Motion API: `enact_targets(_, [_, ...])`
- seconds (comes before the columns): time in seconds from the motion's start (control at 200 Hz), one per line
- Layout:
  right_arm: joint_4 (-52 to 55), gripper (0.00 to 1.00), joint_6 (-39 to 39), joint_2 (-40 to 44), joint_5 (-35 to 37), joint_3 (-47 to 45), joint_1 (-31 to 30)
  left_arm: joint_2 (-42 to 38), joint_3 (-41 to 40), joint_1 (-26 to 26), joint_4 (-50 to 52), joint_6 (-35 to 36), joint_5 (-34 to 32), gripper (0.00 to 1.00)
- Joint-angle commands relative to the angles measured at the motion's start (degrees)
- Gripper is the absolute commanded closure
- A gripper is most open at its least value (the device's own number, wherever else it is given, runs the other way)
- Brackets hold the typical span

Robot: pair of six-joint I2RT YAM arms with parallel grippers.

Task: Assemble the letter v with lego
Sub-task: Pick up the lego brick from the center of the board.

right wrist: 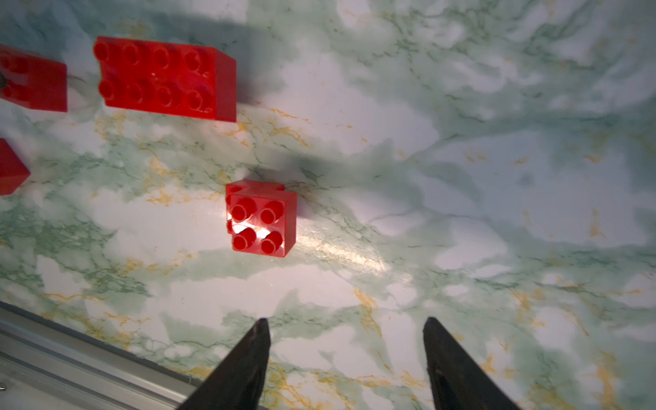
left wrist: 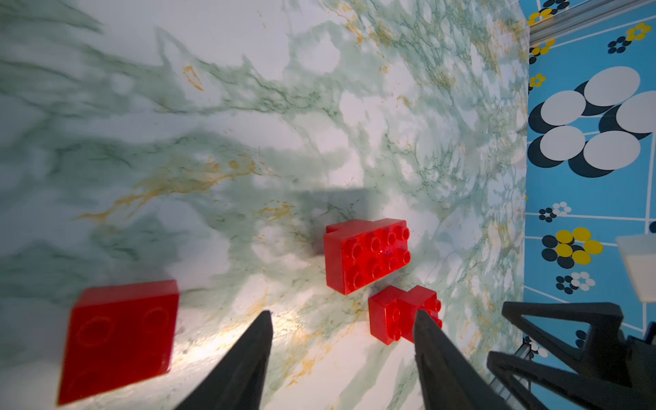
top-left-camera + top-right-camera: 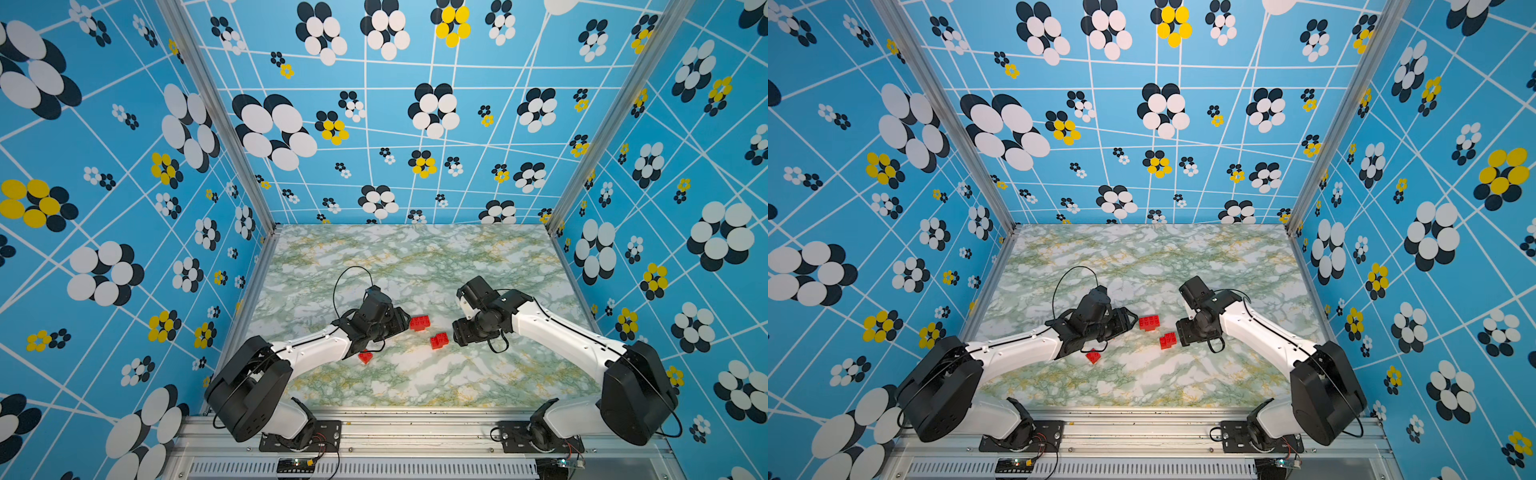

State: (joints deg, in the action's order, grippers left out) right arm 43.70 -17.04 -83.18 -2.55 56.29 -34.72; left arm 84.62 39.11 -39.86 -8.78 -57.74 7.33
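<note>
Four red lego pieces lie apart on a marble table (image 3: 415,270), low in the middle of a top view; no V is formed yet. Each arm seems about to pick up a piece: the jaws should be squared to flat sides and closed gently so nothing skids.

At left, a single brick (image 3: 365,356) lies by the left forearm. The left gripper (image 3: 402,322) reaches in low, half open and empty, just beside the wide brick (image 3: 419,322). Next comes a stepped pair (image 3: 439,340). The right gripper (image 3: 457,332) angles down near it, half open and empty.
</note>
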Motion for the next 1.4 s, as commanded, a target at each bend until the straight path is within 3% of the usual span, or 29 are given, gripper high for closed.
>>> enact_targets(0.0, [-2.7, 0.35, -3.5, -1.5, -2.4, 1.7, -1.2, 3.2, -0.8, -1.1, -6.3, -3.3, 1.3, 0.39])
enact_targets(0.27, [-7.0, 0.49, -8.7, -4.9, -2.0, 3.2, -2.7, 7.8, -1.3, -1.3, -10.7, -5.6, -0.2, 0.47])
enact_targets(0.6, [-6.4, 0.52, -9.8, -11.2, -4.1, 6.6, -4.2, 12.7, -1.6, -1.4, -17.2, -7.3, 1.2, 0.51])
enact_targets(0.874, [-5.7, 0.52, -10.2, -13.1, -2.2, 6.6, -4.7, 12.8, -1.2, -1.5, -16.3, -6.6, 1.0, 0.56])
enact_targets(0.934, [-5.8, 0.53, -10.4, -13.8, -2.3, 6.6, -4.8, 13.1, -1.1, -1.5, -16.4, -6.6, 1.3, 0.61])
enact_targets(1.014, [-6.0, 0.59, -10.5, -14.7, -2.5, 6.6, -4.9, 13.1, -1.0, -1.5, -16.3, -6.6, 1.2, 0.63])
enact_targets(1.394, [-4.0, 0.69, -10.7, -15.5, -1.7, 8.3, -4.9, 13.6, 0.5, -1.8, -14.2, -4.9, 1.4, 0.65])
